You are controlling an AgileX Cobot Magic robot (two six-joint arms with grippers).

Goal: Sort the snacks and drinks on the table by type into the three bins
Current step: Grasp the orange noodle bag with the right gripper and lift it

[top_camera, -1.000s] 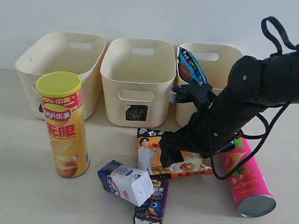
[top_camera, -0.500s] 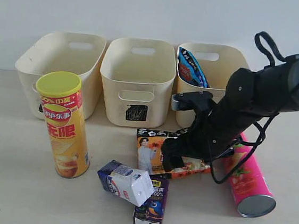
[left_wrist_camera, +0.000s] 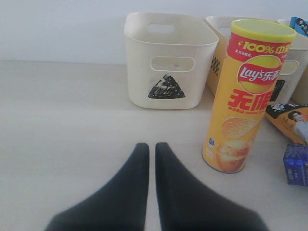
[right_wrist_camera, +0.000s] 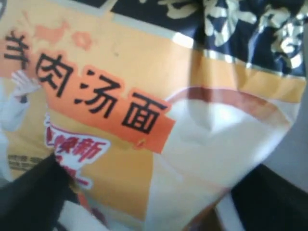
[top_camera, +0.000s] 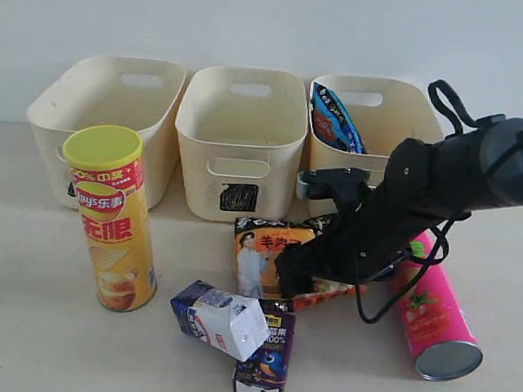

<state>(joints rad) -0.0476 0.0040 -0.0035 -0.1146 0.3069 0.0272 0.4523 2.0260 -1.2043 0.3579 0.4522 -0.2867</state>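
My right end effector [top_camera: 302, 273] angled low, spread around orange bag [top_camera: 279, 254] (grip unclear) | left end effector [left_wrist_camera: 150, 159] closed, empty, above tabletop [left_wrist_camera: 62, 125]

Materials / finish
Bins [top_camera: 241, 119]: smooth matt cream plastic. Orange bag [right_wrist_camera: 144, 110]: glossy crinkled foil. Yellow Lay's can [left_wrist_camera: 248, 96]: glossy printed wrap, plastic lid. Tabletop [left_wrist_camera: 62, 120]: matt pale wood-grain.

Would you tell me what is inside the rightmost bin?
A blue-black foil bag stands against the rightmost bin's left wall; the bin's floor is hidden by its front wall and the arm.
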